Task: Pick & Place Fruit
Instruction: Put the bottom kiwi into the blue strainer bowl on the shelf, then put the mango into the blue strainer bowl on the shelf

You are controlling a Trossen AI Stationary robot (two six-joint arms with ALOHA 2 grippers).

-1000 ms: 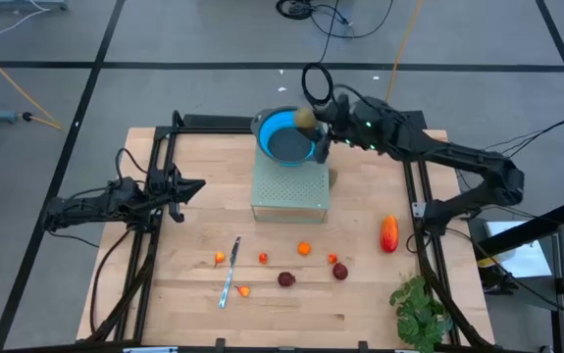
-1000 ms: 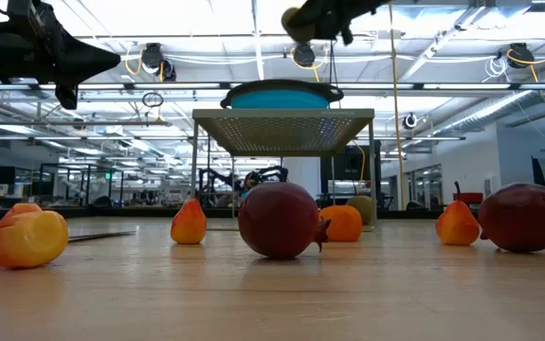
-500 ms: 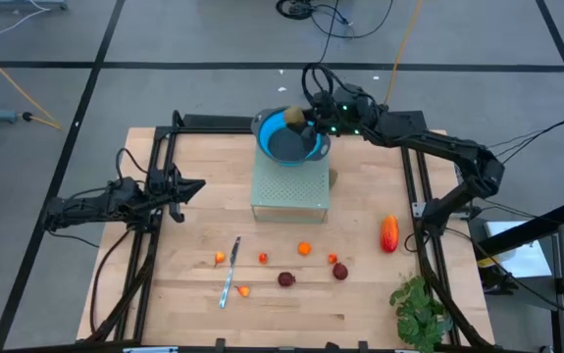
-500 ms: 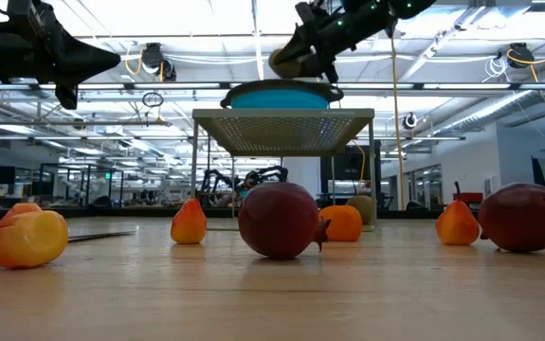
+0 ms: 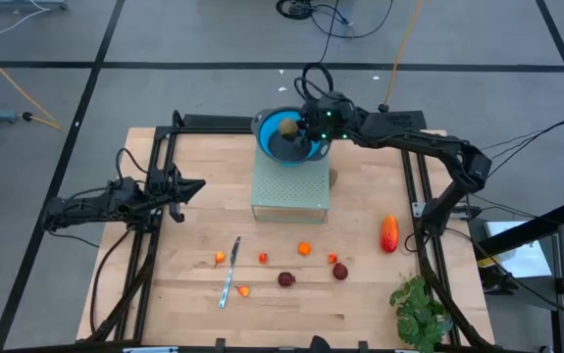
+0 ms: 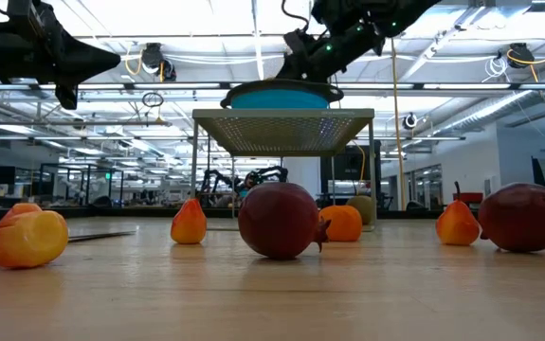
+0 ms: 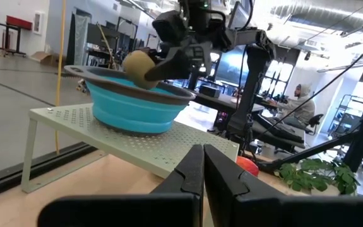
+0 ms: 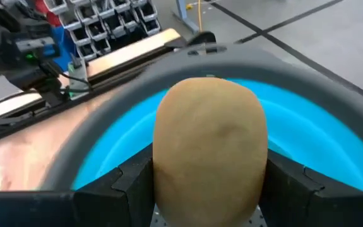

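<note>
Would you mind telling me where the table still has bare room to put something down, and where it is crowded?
Bare wood lies between the left gripper and the perforated stand, and along the table's near edge below the fruit. The row from the knife past the maroon balls is crowded. The right gripper holds the olive-brown oval over the blue bowl.

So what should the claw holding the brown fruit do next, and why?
Probably open and let go. The right claw grips the olive-brown fruit over the blue bowl, which sits on the perforated stand, so the fruit should fall inside. It might dip slightly first, since the fruit looks level with the rim. The left claw waits shut at the table's left.
</note>
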